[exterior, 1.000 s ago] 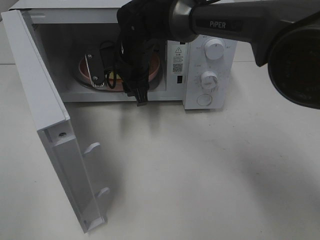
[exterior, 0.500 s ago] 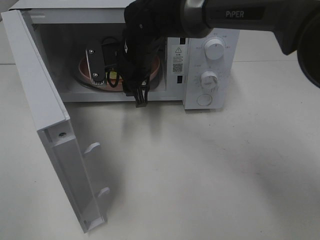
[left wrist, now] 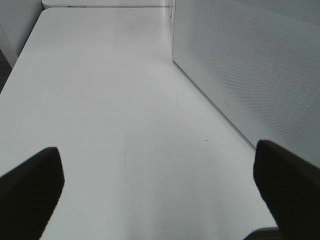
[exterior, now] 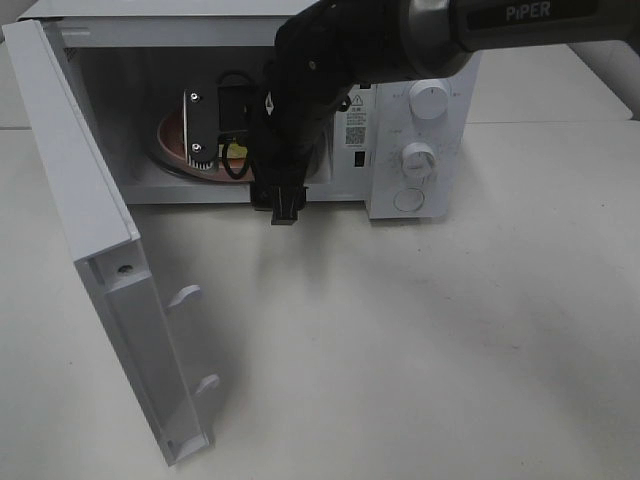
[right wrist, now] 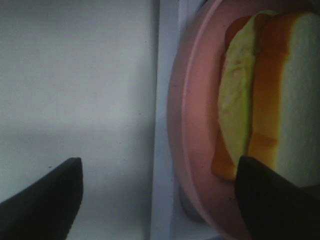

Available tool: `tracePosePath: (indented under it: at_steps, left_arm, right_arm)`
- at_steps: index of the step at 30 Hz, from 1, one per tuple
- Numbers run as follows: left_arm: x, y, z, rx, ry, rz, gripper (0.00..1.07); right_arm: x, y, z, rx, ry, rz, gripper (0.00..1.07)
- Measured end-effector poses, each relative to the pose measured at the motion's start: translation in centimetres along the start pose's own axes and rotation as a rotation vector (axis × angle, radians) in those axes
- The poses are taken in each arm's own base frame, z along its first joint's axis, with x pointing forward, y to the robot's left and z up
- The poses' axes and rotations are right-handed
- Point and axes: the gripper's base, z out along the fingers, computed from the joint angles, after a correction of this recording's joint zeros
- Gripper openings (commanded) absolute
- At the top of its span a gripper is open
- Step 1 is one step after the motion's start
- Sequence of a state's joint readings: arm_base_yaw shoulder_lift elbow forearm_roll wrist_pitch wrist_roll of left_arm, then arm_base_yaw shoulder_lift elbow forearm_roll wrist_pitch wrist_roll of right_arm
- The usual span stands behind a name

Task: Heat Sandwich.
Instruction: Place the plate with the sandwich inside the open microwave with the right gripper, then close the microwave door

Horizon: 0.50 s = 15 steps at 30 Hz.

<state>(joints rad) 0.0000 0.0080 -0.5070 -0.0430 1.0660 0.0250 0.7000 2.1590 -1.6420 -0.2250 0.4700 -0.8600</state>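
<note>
Loading looks done: small tan-bread sandwich [right wrist: 260,95] on round pink plate [right wrist: 195,150] sits in the white microwave oven [exterior: 440,130], right tool [right wrist: 157,175] apart. Next: back out, shut its white door [exterior: 80,200]. Left tool [left wrist: 157,160] apart.

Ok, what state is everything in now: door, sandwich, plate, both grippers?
microwave door: wide open.
sandwich: on the pink plate, ungripped.
pink plate: inside the microwave.
right gripper: open, holding nothing.
left gripper: open, empty, over the table.
</note>
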Motion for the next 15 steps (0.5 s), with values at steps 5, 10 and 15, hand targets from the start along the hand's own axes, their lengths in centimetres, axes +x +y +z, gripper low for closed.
tracePosePath:
  at_steps: [5,10,15]
  left_arm:
    - [0.0,0.0,0.0,0.000,0.000,0.000,0.98]
    - [0.0,0.0,0.0,0.000,0.000,0.000,0.98]
    - [0.0,0.0,0.0,0.000,0.000,0.000,0.98]
  right_arm:
    - [0.6,0.9,-0.9,0.001,-0.008,-0.003,0.79]
    - [1.0,1.5,-2.4,0.016,-0.025,0.022,0.76]
    - [1.5,2.0,-3.7,0.021,-0.033,0.054,0.76]
